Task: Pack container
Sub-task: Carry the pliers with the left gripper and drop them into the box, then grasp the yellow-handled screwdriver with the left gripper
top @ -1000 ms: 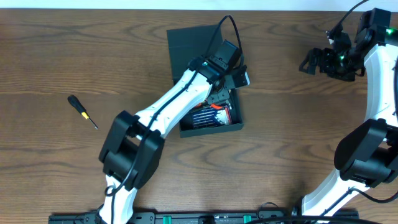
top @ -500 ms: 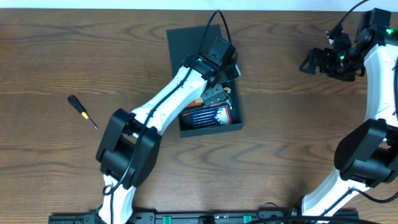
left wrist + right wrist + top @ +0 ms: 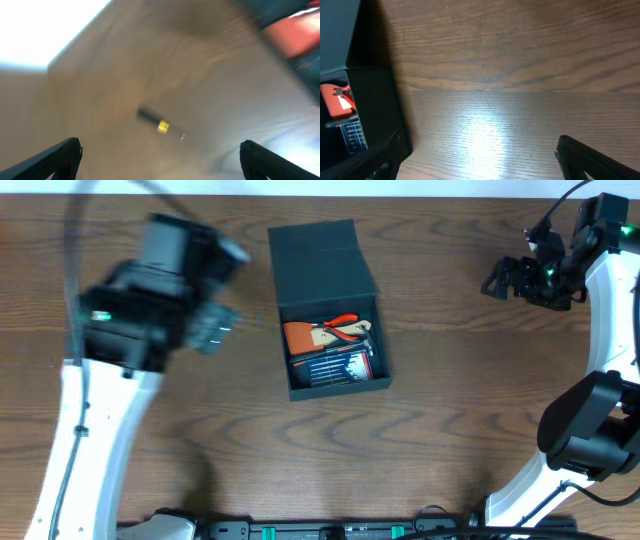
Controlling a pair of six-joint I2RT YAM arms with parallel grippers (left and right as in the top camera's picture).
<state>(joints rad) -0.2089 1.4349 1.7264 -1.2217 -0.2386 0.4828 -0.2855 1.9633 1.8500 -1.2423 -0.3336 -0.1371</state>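
The dark teal-grey container (image 3: 340,388) sits mid-table, its flap lid (image 3: 315,255) folded back flat behind it. Inside lie red-handled pliers (image 3: 345,325), an orange-brown tool (image 3: 300,337) and a small blue case of bits (image 3: 335,365). My left gripper (image 3: 215,328) is blurred in motion, left of the container and well apart from it. In the left wrist view it (image 3: 160,167) is open and empty above a black screwdriver with a yellow band (image 3: 159,125). My right gripper (image 3: 500,278) hovers open at the far right; its wrist view shows the container's side (image 3: 365,100) at the left.
The left arm (image 3: 90,410) stretches along the table's left side and covers the screwdriver in the overhead view. The right arm (image 3: 600,380) runs down the right edge. Bare wooden tabletop (image 3: 510,100) lies between the container and the right gripper.
My left gripper opened inside the container, left the pliers there, then pulled out and swung fast to the left over the screwdriver. The right arm has not moved.
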